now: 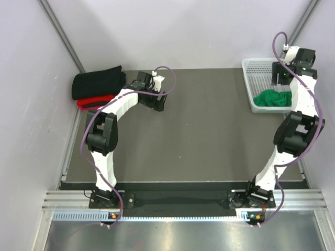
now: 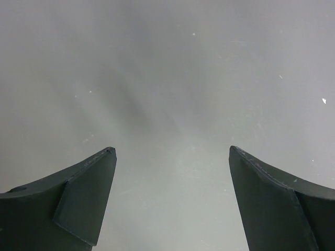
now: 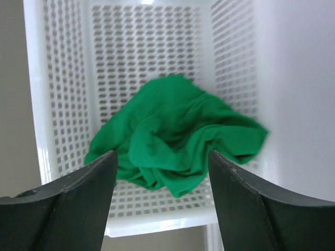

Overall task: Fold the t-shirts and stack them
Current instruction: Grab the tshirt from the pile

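On the right side, the right hand hangs above the white mesh basket at the far right corner of the counter. Its fingers are spread wide with nothing pinched between them. Down in the basket lies the green t-shirt, crumpled in a heap toward the near end. The right wrist camera looks down on it at a slant: the shirt is bunched on the basket floor, beyond the parted fingers, with no cloth caught in them.

Across on the far left, the black t-shirt lies folded at the back left corner of the counter. It rests on top of the red t-shirt, whose edge shows beneath it along the near side. The left hand hovers over bare counter to the right of that stack, not touching it. Its fingers stand wide apart too, and its wrist camera shows only grey surface between them.
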Tool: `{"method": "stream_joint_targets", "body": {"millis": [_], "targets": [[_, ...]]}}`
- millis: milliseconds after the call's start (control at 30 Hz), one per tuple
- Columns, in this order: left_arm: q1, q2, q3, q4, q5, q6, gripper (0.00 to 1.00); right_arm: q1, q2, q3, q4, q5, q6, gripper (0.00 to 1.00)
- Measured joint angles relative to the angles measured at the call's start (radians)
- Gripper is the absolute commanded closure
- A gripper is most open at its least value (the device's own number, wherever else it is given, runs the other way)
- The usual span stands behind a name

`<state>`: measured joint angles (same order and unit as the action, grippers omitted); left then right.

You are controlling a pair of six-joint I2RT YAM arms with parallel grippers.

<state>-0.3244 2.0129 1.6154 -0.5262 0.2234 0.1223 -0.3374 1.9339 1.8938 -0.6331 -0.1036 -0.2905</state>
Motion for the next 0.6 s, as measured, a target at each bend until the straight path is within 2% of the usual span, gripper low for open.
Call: {"method": "stream_joint_targets", "body": {"millis": [200,500,600], "targets": [[-0.014,0.0,0.0,-0.001,-0.005,0.012,0.07,-0.009,0.071,-0.022,-0.064,-0.066,-0.03,0.29],[-0.034,0.0,0.0,-0.002,-0.023,0.028,0.07,-0.036,0.198,-0.01,-0.073,-0.074,-0.058,0.32],[-0.038,0.0,0.0,-0.002,-0.031,0.034,0.07,-0.037,0.229,0.007,-0.071,-0.075,-0.072,0.67]]}}
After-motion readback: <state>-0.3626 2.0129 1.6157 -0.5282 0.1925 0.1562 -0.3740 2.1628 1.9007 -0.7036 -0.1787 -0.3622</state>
